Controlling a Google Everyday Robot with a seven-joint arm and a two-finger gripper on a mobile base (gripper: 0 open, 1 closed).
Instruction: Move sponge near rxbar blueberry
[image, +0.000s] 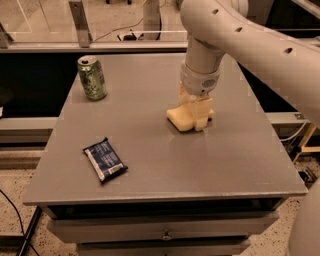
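Camera view: tool on sponge lying left-right.

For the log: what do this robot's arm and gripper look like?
The arm is a thick, smooth, off-white tube with rounded joints and small dark round holes along its shell. No loose cables show. Its wrist ends in a paler cylindrical collar. The gripper, down at the sponge, is cream-yellow, close to the sponge's own colour.

High frontal view angled down on table, claw near centre.
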